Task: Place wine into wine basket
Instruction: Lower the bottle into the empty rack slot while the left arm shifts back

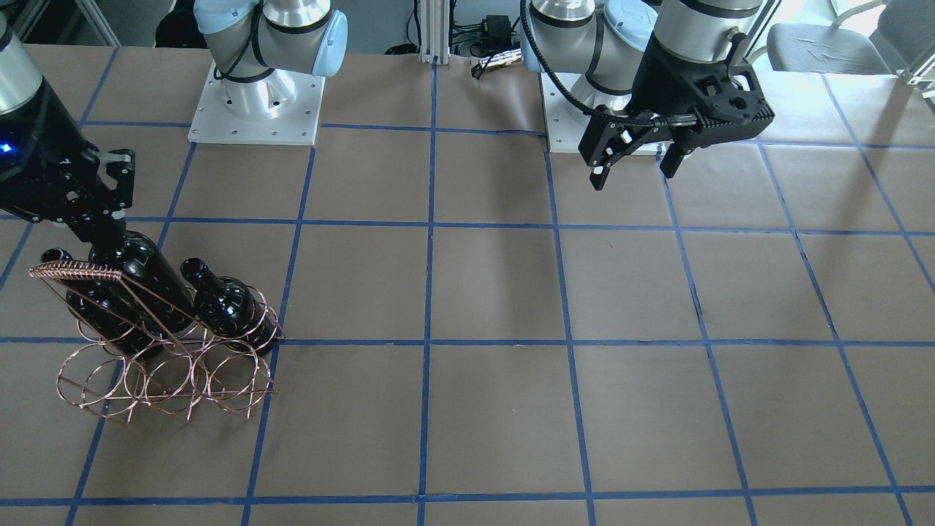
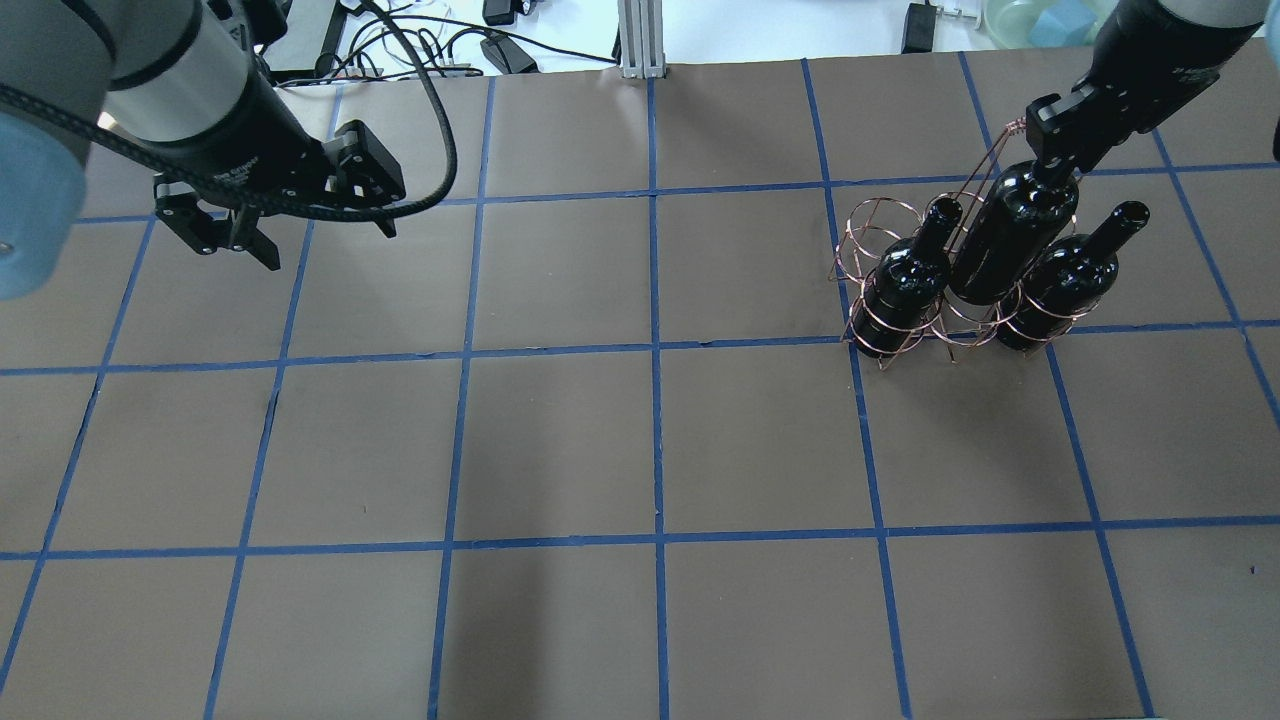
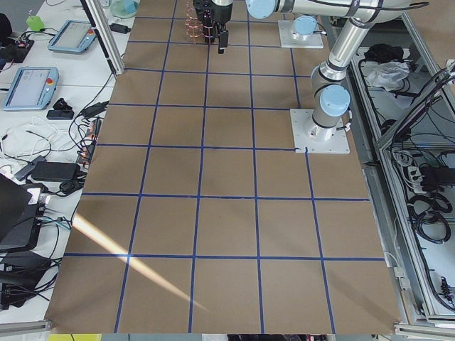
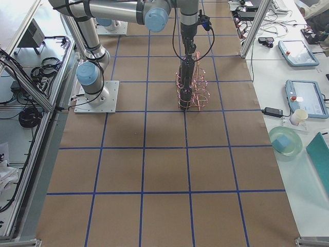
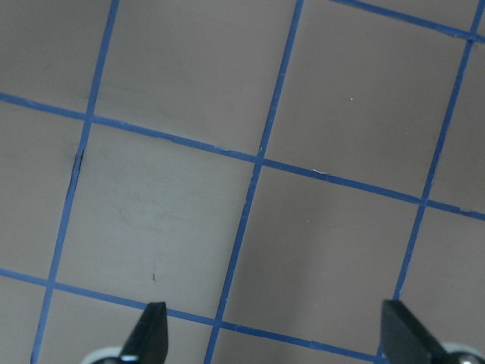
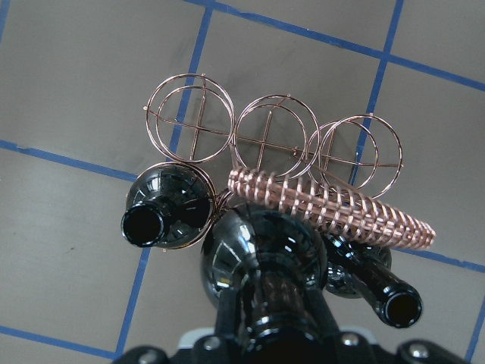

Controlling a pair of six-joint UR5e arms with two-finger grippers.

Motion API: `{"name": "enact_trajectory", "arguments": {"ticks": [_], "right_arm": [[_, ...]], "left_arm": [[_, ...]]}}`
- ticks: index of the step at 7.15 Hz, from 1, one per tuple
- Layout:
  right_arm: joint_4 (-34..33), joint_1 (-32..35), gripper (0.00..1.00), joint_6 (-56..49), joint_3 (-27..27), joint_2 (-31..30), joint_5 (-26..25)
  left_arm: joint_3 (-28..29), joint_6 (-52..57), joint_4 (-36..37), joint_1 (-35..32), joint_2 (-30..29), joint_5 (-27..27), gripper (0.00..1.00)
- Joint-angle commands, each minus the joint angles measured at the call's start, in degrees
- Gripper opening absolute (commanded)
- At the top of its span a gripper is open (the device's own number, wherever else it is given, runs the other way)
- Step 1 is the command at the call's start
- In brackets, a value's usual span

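The copper wire basket (image 1: 168,380) stands on the table, also in the overhead view (image 2: 868,228) and the right wrist view (image 6: 326,203). My right gripper (image 2: 1052,165) is shut on the neck of a glossy black wine bottle (image 2: 1008,245), seen from the front (image 1: 142,281) and from the right wrist (image 6: 261,246). The bottle leans, with its base in the middle ring of one row. Two look-alike bottles (image 2: 898,285) (image 2: 1062,285) fill the rings on either side. The other row's three rings (image 6: 273,135) are empty. My left gripper (image 1: 634,175) is open and empty, far away.
The table is brown paper with a blue tape grid. The arm bases (image 1: 256,109) stand at the robot's edge. Tablets, cables and a bowl lie on a bench (image 4: 295,98) beyond the table's opposite edge.
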Motion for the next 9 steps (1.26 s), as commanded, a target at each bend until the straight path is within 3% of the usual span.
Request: {"name": "enact_trajectory", "arguments": {"ticks": [1,2,3,9], "right_arm": [[-0.04,-1.75,0.00,-2.25,0.10,0.28,0.51],[0.05,-1.94,0.00,-2.09,0.10,0.37,0.69],[0.05,-2.03,0.00,-1.74,0.45,0.63,0.86],[-0.48,-1.94,0.00,0.28,2.21,3.79,2.70]], "left_arm": [[-2.11,12.07,5.07,0.33,1.29,2.57,1.00],[0.42,14.60,4.20,3.56,1.13,2.59,1.00],[2.79,14.89,0.80,6.20,0.34,-1.15,1.00],[3.51,16.29,-3.17,6.49,0.95,-1.98,1.00]]}}
